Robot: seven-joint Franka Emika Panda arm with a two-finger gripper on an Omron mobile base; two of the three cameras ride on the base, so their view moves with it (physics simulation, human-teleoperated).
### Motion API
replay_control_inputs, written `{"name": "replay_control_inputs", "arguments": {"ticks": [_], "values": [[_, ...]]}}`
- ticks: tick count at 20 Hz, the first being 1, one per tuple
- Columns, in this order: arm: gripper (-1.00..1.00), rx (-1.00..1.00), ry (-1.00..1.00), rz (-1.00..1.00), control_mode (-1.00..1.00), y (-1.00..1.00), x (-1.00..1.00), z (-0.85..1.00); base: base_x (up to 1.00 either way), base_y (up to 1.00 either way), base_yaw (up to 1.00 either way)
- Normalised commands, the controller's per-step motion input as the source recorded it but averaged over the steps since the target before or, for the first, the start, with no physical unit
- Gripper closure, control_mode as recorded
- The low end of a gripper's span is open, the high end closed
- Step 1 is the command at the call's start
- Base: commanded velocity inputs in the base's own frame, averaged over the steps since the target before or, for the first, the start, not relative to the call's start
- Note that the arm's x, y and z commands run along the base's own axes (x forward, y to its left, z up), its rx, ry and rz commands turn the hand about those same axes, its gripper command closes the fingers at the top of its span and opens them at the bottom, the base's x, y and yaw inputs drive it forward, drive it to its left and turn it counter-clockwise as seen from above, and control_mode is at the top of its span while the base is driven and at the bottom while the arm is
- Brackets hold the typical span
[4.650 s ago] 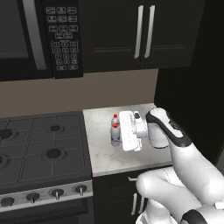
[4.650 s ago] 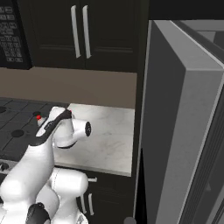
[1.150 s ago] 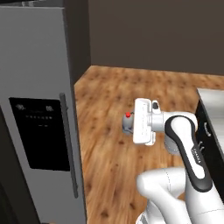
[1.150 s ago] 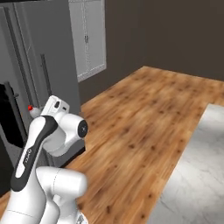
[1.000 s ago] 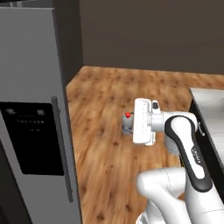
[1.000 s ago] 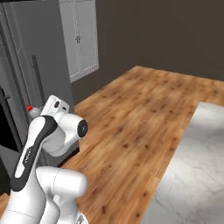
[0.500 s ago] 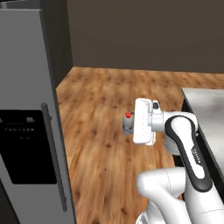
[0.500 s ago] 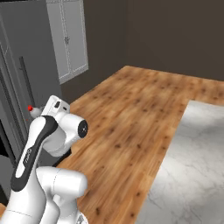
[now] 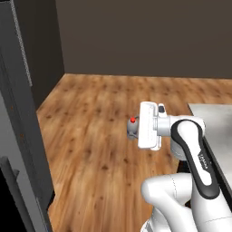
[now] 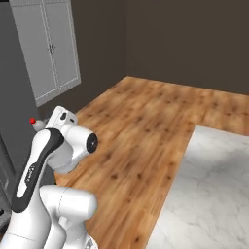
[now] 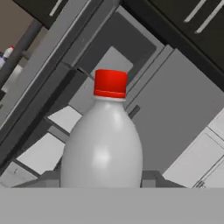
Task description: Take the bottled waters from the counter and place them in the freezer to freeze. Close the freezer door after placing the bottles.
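Note:
My gripper is shut on a bottled water with a red cap, held upright in front of the white hand, over the wood floor. In the hand view the white bottled water stands between my fingers, close to the lens. Behind it is the open freezer with white shelves. The grey freezer door, with its black panel and bar handle, stands at the left edge of the left base view. A small red-capped thing, perhaps the other bottle, shows far off at the upper left.
A grey slab top lies to the right of the arm. A white-grey marble counter fills the lower right of the right base view. Pale cabinet doors stand at the back left. Wood floor spreads ahead.
The whole scene has shifted as the base turns: the freezer door has slid toward the left edge and more floor shows. The bottle stays held in the gripper.

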Motion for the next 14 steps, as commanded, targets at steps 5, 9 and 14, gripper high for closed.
{"name": "replay_control_inputs", "arguments": {"ticks": [5, 9, 14], "values": [[1.0, 0.0, 0.0, 0.0, 1.0, 0.0, 0.0, 0.0, 1.0, -0.27, 0.0], [1.0, 0.0, 0.0, 0.0, 1.0, 0.0, 0.0, 0.0, 1.0, -0.04, 0.0], [1.0, 0.0, 0.0, 0.0, 1.0, 0.0, 0.0, 0.0, 0.83, 0.06, 0.14]]}}
